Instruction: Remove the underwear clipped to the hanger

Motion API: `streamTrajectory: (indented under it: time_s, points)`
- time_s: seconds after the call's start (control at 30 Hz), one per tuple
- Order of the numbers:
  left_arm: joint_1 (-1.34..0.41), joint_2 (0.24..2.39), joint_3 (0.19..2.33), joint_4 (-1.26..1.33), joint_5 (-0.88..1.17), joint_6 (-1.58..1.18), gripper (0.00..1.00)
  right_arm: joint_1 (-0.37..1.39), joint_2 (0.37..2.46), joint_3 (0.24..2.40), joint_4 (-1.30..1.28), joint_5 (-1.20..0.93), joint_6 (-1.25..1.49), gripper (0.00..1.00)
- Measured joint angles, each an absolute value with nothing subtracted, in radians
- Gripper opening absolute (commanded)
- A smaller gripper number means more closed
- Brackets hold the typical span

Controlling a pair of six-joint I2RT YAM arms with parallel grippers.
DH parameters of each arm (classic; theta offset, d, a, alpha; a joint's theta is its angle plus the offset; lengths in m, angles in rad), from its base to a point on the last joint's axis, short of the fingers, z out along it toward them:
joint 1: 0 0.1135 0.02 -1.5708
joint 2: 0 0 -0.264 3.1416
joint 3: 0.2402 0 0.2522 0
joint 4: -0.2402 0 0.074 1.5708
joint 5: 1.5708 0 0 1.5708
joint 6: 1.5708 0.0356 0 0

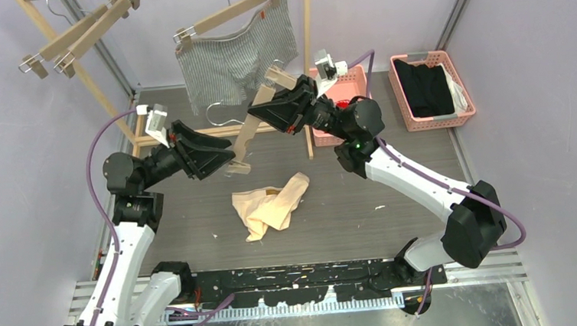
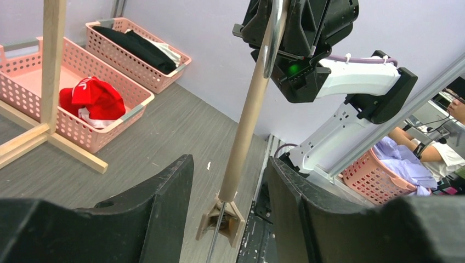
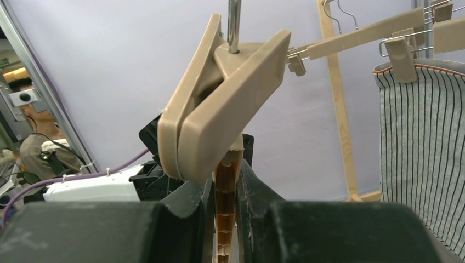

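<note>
Underwear showed in two places from the top camera: the striped boxer briefs (image 1: 236,59) hung clipped to a hanger on the rack (image 1: 229,15), and the beige piece (image 1: 271,205) lay crumpled on the table (image 1: 395,201), between the two arms. The right gripper (image 1: 261,115) was clamped on a bare wooden hanger (image 1: 247,135) that slanted down toward the left gripper (image 1: 229,158).

From the left wrist, that gripper's fingers (image 2: 164,197) stood spread wide, with the hanger's bar running between them and touching neither. Its end clip (image 2: 222,219) hung low in the gap. The red piece (image 2: 90,101) sat in a pink basket (image 2: 131,112) beyond, and black clothing (image 2: 137,46) filled a second basket behind it.

From the right wrist, the fingers were pressed against the hanger's bar from both sides. Another clip above them was pinched shut with no cloth in it, and the striped briefs hung at the right edge.
</note>
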State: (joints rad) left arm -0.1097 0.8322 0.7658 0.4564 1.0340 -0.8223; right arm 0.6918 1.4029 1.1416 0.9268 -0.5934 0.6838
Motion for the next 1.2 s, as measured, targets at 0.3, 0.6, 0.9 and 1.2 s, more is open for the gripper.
streamTrajectory:
  time_s: [0.3,0.6,0.9,1.2]
  points:
    - [-0.128,0.834,0.766,0.464,1.034,-0.826,0.53,0.708,1.403,1.142,0.927,-0.592,0.68,0.01]
    - [-0.151,0.847,0.754,0.467,1.033,-0.824,0.32,0.716,1.425,1.174,0.927,-0.585,0.673,0.01]
    - [-0.168,0.847,0.749,0.505,1.052,-0.785,0.0,0.712,1.435,1.18,0.919,-0.555,0.703,0.09]
    - [-0.171,0.824,0.881,0.267,1.012,-0.714,0.0,0.719,1.431,1.164,0.882,-0.532,0.628,0.97]
